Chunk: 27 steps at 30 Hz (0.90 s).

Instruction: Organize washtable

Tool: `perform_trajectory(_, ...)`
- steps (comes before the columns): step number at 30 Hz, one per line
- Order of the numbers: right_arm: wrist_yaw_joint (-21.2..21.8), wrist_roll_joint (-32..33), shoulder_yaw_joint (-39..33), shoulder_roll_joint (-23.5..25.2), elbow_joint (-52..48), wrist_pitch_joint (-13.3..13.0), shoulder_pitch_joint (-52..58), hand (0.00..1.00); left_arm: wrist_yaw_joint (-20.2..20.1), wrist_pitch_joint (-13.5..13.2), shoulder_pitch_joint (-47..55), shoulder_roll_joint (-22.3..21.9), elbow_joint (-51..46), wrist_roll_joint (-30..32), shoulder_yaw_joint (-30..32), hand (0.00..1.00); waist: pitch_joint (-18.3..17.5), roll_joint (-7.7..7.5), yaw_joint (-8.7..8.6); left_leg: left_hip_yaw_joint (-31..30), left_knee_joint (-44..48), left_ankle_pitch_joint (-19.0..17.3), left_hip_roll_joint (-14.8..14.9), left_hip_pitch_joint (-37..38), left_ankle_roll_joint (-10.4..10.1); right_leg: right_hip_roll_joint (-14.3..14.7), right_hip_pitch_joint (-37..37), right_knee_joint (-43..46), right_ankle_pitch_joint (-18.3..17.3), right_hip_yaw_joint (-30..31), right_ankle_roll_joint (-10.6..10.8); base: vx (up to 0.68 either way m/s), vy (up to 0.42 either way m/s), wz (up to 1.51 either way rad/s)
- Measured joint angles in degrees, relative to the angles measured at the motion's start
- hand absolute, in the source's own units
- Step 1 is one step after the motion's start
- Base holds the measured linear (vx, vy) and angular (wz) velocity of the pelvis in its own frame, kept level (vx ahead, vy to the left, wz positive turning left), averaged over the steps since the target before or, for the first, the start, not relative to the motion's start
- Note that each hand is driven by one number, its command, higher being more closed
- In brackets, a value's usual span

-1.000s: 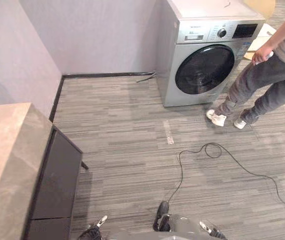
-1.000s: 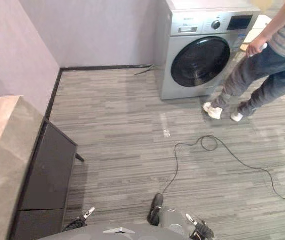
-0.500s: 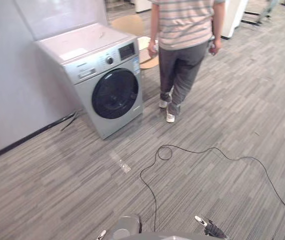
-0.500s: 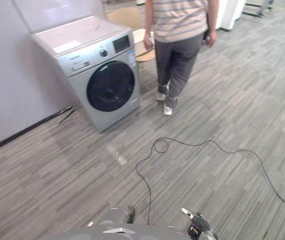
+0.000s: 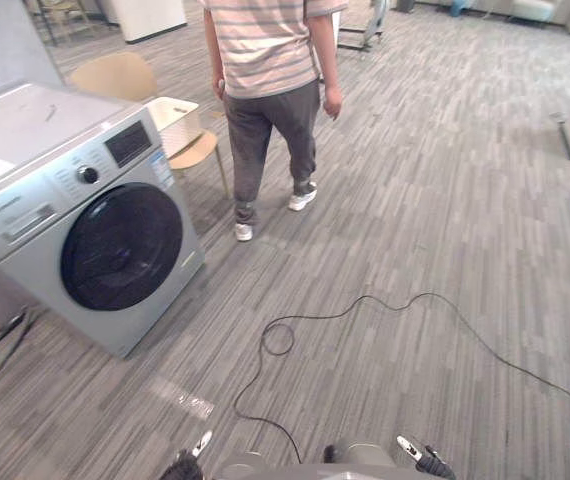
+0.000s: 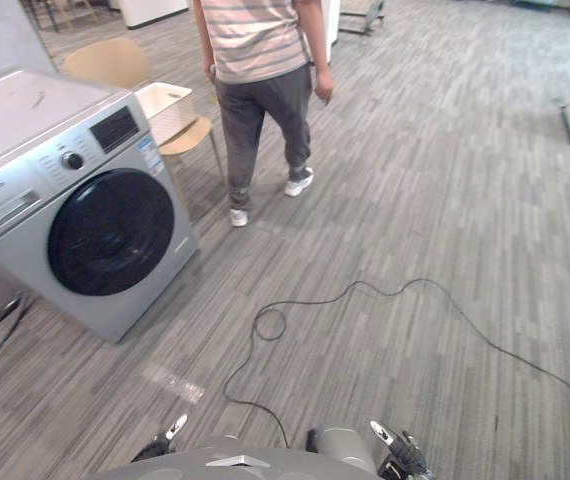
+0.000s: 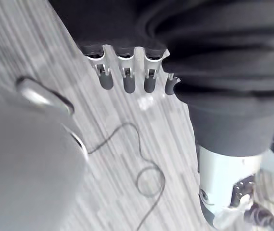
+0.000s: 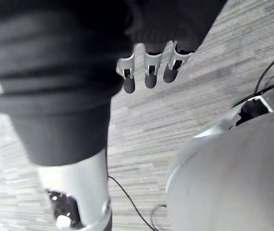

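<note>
Left eye view, starting at 9 o'clock: a boxy silver-grey washing machine [image 5: 75, 215] sits on the floor, with a flat pale top, a round dark glass door and one round knob on its panel. At 11 o'clock, just behind it, I see a tan chair [image 5: 115, 75] with a curved back and a white slotted basket [image 5: 175, 115] on its seat. At 12 o'clock a person [image 5: 265, 60] in a striped shirt, dark grey trousers and pale shoes stands mid-stride, back to me. The floor [image 5: 445, 200] is grey, in narrow streaked strips.

In its wrist view my left hand [image 7: 124, 79] hangs over the floor, its fingers straight and apart, holding nothing. My right hand [image 8: 150, 72] hangs the same way, fingers straight and empty. I cannot tell where the washtable is.
</note>
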Motion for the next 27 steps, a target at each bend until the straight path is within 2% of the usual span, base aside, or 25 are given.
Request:
perform_trajectory(2,-0.24,-0.1,-1.67,-0.14,0.12,0.01,0.64,0.0,0.52,-0.01,-0.41,-0.81,0.32,-0.92,-0.24,0.0,-0.02,-0.19,-1.05,2.38,-4.05,-0.38,2.03,4.76,-2.93,-3.47,-0.82,-16.07,2.36,-6.74,-1.63,0.36,-0.266,-0.47)
perform_trajectory(3,-0.31,-0.12,-2.24,0.01,0.31,0.15,1.26,0.0,0.51,-0.08,-0.41,-0.9,0.06,-0.82,-0.4,0.0,-0.03,-0.15,-1.55,2.95,-4.88,-0.9,2.46,5.83,-3.28,-4.04,-1.15,-17.91,3.37,-7.21,-2.47,0.47,-0.382,0.03)
perform_trajectory(4,-0.46,-0.02,-2.79,-0.2,1.86,0.36,2.56,0.0,0.52,-0.11,-0.11,-1.51,-0.35,-0.83,-0.1,0.0,-0.51,0.72,-2.92,3.07,-7.12,-1.63,3.58,8.5,-3.54,-4.6,-1.47,-16.88,3.68,-8.16,-3.67,0.56,-0.434,0.24)
perform_trajectory(5,-1.04,-0.03,-2.94,0.26,2.31,0.94,3.63,0.0,0.49,-0.17,1.15,-1.84,-0.41,-0.85,1.41,0.0,-1.11,-0.05,-4.07,2.37,-2.54,-1.41,3.96,8.67,-4.16,-4.41,-0.05,-17.88,5.01,-8.8,-5.05,0.55,-0.504,0.18)
perform_trajectory(6,-1.1,0.01,-3.32,0.11,2.31,1.04,3.68,0.0,0.52,-0.05,0.79,-2.12,-0.26,-0.73,2.49,0.0,-0.81,0.87,-4.14,1.36,3.44,-1.81,5.39,7.1,-3.43,-3.44,0.4,-16.32,4.49,-8.87,-6.63,0.48,-0.491,-0.25)
perform_trajectory(7,-1.13,-0.09,-3.16,-0.86,2.06,0.89,4.17,0.0,0.58,0.11,1.02,-2.89,-0.27,-0.65,4.13,0.0,-0.84,2.84,-3.66,-0.16,16.49,1.11,8.22,2.43,-0.49,-1.0,2.58,-16.74,2.1,-9.0,-7.9,0.36,-0.51,-0.73)
perform_trajectory(8,-1.22,-0.09,-2.37,-1.62,1.13,0.83,3.7,0.0,0.62,0.1,1.89,-3.94,-0.34,-0.72,4.86,0.0,-0.6,4.05,-3.07,-3.33,29.37,10.72,9.57,-3.09,2.18,1.65,5.12,-17.86,-0.05,-7.49,-9.05,0.38,-0.45,-0.87)
perform_trajectory(9,-1.25,-0.08,-2.04,-1.86,0.49,0.74,3.52,0.0,0.62,0.02,2.37,-4.4,-0.67,-1.25,5.15,0.0,-0.61,4.24,-2.67,-5.56,34.76,16.27,9.67,-5.76,2.32,3.06,6.66,-18.96,-0.85,-6.57,-9.7,0.48,-0.44,-0.98)
perform_trajectory(10,-1.25,-0.48,-0.93,-2.76,0.17,0.68,3.04,0.0,0.52,-0.15,2.56,-4.49,-0.92,-1.28,4.37,0.0,-0.5,4.97,-1.58,-8.54,44.45,14.95,8.83,-10.38,0.06,5.66,10.6,-21.96,-1.71,-4.74,-10.65,0.63,-0.421,-0.92)
perform_trajectory(11,-1.38,-0.47,1.09,-3.03,0.2,0.8,2.3,0.0,0.16,-0.28,2.57,-3.53,-1.08,-1.36,2.85,0.0,-0.29,4.53,-0.98,-9.15,50.42,12.53,6.87,-15.42,-1.35,7.41,15.57,-26.4,-2.0,-2.95,-11.07,0.64,-0.402,-0.89)
perform_trajectory(12,-1.34,-0.46,1.9,-2.85,0.24,0.8,1.59,0.0,0.06,-0.41,2.6,-2.72,-1.18,-1.48,2.36,0.0,-0.21,3.72,-0.75,-8.85,51.18,11.2,5.26,-17.72,-1.71,7.69,18.07,-28.78,-2.0,-2.04,-11.09,0.43,-0.285,-0.81)
perform_trajectory(14,-1.17,-0.43,5.84,-2.55,3.28,0.71,-3.6,0.0,-0.19,-0.53,3.76,0.28,-1.08,-1.6,-0.32,0.0,0.46,0.37,0.13,-4.04,41.89,7.01,0.74,-26.1,-0.51,7.73,27.32,-37.11,-1.57,2.15,-10.41,0.05,-0.086,-0.89)
perform_trajectory(15,-1.15,-0.41,6.5,-2.46,3.84,0.58,-4.8,0.0,-0.21,-0.51,4.25,0.57,-0.88,-1.71,-0.69,0.0,0.5,-0.06,0.38,-2.88,37.29,6.81,0.09,-27.96,-0.32,7.66,29.43,-39.24,-1.41,3.18,-10.07,-0.18,0.041,-0.99)
perform_trajectory(16,-1.14,-0.38,7.1,-2.27,4.11,0.53,-6.3,0.0,-0.05,-0.54,4.73,0.54,-0.4,-1.86,-0.67,0.0,0.73,-0.24,1.38,-1.64,23.9,7.87,-1.45,-29.95,-0.68,7.59,32.73,-42.22,-1.29,4.72,-9.6,-0.17,0.049,-0.81)
perform_trajectory(17,-1.09,-0.35,7.31,-2.49,4.12,0.28,-6.68,0.0,0.12,-0.41,4.84,0.59,-0.19,-1.82,-1.07,0.0,0.43,0.13,1.91,-1.84,15.47,9.79,-2.07,-29.92,-0.95,8.0,34.13,-43.38,-1.29,5.37,-9.54,-0.12,0.1,-1.03)
perform_trajectory(18,-0.69,-0.17,7.88,-2.68,4.1,-0.54,-6.93,0.0,0.43,-0.32,6.23,0.27,0.14,-1.8,-2.47,0.0,0.08,1.26,3.27,-4.23,5.2,18.32,-3.14,-30.36,-0.24,8.89,36.91,-44.24,-1.53,7.34,-9.03,0.3,0.063,-0.91)
perform_trajectory(19,-0.55,-0.12,8.22,-1.06,4.22,-0.54,-6.67,0.0,0.62,-0.45,7.01,1.18,0.95,-2.09,-2.17,0.0,-0.77,-1.07,3.97,-5.23,7.41,21.98,-5.68,-29.93,2.78,6.45,37.0,-41.39,-2.09,8.76,-8.01,0.48,0.026,-0.71)
perform_trajectory(20,-0.25,-0.12,8.12,-0.69,4.36,-0.57,-6.35,0.0,0.8,-0.53,6.86,2.13,1.82,-1.79,-2.26,0.0,-1.37,-2.28,3.88,-4.99,8.53,20.49,-6.4,-29.78,4.19,5.44,35.48,-37.7,-1.99,9.08,-7.78,0.73,-0.017,-0.14)
perform_trajectory(21,-0.14,-0.3,6.88,-0.81,5.35,-0.48,-6.35,0.0,0.89,-0.44,6.42,2.71,2.47,-1.56,-2.25,0.0,-1.1,-3.04,2.53,-4.69,10.96,16.63,-7.04,-28.68,5.32,4.64,32.06,-26.81,0.14,9.39,-4.54,0.67,-0.012,0.23)
perform_trajectory(22,-0.18,-0.5,5.04,-0.75,6.36,-0.44,-6.45,0.0,0.9,-0.43,6.22,3.27,2.56,-1.51,-2.23,0.0,0.64,-3.7,2.19,-4.46,11.57,13.42,-8.01,-24.16,5.52,4.16,28.75,-12.9,7.12,9.85,-2.25,0.59,0.026,0.26)
perform_trajectory(23,-0.15,-0.49,4.47,-0.66,6.23,-0.47,-5.97,0.0,0.91,-0.36,5.99,3.51,2.57,-1.51,-2.3,0.0,1.5,-4.03,1.68,-4.55,11.12,11.94,-8.54,-21.18,5.87,3.65,26.58,-6.08,13.95,9.7,-1.0,0.43,0.015,0.2)
perform_trajectory(24,-0.01,-0.42,3.42,-0.82,6.3,-0.55,-5.35,0.0,1.01,-0.21,5.61,4.03,2.56,-1.47,-4.0,0.0,2.67,-3.53,0.55,-5.2,9.28,9.6,-9.24,-14.86,7.03,1.46,22.5,5.69,17.98,7.64,-0.64,0.25,0.02,0.15)
perform_trajectory(25,0.13,-0.39,2.99,-1.17,6.06,-0.67,-4.1,0.0,0.91,-0.04,5.1,3.81,2.56,-1.1,-5.89,0.0,2.87,-2.0,-0.42,-6.19,6.81,7.88,-8.69,-8.64,7.26,0.28,18.4,12.24,13.53,4.85,-5.16,0.17,0.022,0.09)
perform_trajectory(26,0.45,0.41,1.89,-1.07,5.25,-0.64,-3.29,0.0,0.87,0.0,4.77,3.26,2.34,-1.02,-6.26,0.0,2.55,-1.14,-0.7,-6.47,4.57,6.77,-7.78,-5.67,7.27,0.45,15.37,13.42,11.21,3.85,-6.47,0.02,0.044,-0.2)
perform_trajectory(27,0.7,0.05,0.96,-1.14,2.43,-1.1,-2.27,0.0,0.85,-0.03,3.76,2.16,1.93,-0.8,-6.3,0.0,1.85,0.96,-1.02,-6.56,0.04,5.04,-5.94,-0.71,7.0,1.12,8.78,11.57,7.23,2.22,-7.28,-0.12,0.054,-0.18)
